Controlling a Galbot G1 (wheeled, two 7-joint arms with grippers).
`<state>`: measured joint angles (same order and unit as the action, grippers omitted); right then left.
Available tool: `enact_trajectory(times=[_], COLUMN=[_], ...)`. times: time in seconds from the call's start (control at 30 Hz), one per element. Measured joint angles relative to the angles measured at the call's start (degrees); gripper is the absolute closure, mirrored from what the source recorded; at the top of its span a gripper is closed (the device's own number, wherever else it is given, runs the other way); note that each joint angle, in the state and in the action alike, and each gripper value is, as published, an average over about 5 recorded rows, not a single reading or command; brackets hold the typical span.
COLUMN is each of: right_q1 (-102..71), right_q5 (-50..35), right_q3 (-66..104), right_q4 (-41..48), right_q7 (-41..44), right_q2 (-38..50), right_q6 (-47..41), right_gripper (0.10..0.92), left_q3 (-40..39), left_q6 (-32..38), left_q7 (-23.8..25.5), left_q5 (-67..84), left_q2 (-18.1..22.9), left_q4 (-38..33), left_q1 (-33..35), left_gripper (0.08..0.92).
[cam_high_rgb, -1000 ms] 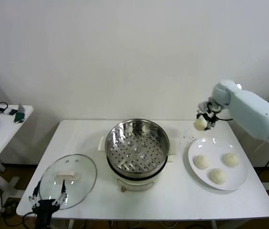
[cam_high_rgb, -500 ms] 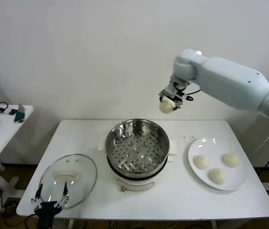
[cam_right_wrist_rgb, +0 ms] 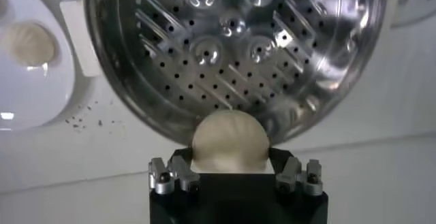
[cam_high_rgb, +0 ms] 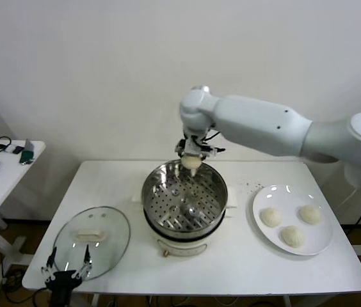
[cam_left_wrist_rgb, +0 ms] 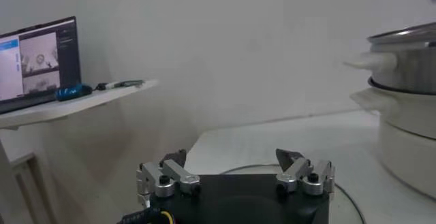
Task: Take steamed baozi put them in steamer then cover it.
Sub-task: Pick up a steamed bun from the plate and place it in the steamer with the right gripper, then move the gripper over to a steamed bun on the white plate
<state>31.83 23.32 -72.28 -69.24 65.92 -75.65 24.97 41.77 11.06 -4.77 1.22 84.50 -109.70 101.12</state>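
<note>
The right gripper (cam_high_rgb: 192,160), clamping the first baozi (cam_high_rgb: 191,162) above the steamer (cam_high_rgb: 184,199) rim, needed to lower inside and release, while the left gripper (cam_high_rgb: 65,263) waited wide.

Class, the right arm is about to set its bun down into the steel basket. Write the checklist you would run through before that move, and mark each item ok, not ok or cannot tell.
1. Bun gripped: the right claw is shut on the baozi - ok.
2. Basket clear: the steamer has no lid on it and nothing lying on its perforated floor - ok.
3. Aim: the bun hangs over the far rim, not the middle - not ok yet.
4. Lid out of the way: the cover lies flat on the table, apart from the pot - ok.
5. Other arm clear: the left claw is open at the near edge by the lid - ok.
6. Supply: three buns wait on the plate - ok.
</note>
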Motion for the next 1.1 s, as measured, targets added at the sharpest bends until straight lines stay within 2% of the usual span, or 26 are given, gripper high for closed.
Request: enact_trajectory(times=[0.53, 0.7, 1.1], right_q1=[-5.98, -6.49, -4.36], right_q5=[5.89, 6.80, 4.52], right_q3=[-0.23, 0.08, 1.60], right_q4=[0.62, 0.48, -1.14], right_q7=[-0.45, -0.55, 0.66], right_q2=[-1.97, -1.91, 0.22], right_q6=[1.47, 1.36, 1.15], right_gripper=[0.285, 0.215, 0.203], left_q3=[0.67, 0.64, 0.58], left_q6=[-0.18, -0.18, -0.27], left_q7=[-0.15, -0.17, -0.24], left_q5=[0.42, 0.34, 0.10], left_q2=[-0.45, -0.38, -0.25], left_q4=[0.17, 0.16, 0.10], left_q1=[0.18, 0.28, 0.28], left_gripper=[0.177, 0.177, 0.177])
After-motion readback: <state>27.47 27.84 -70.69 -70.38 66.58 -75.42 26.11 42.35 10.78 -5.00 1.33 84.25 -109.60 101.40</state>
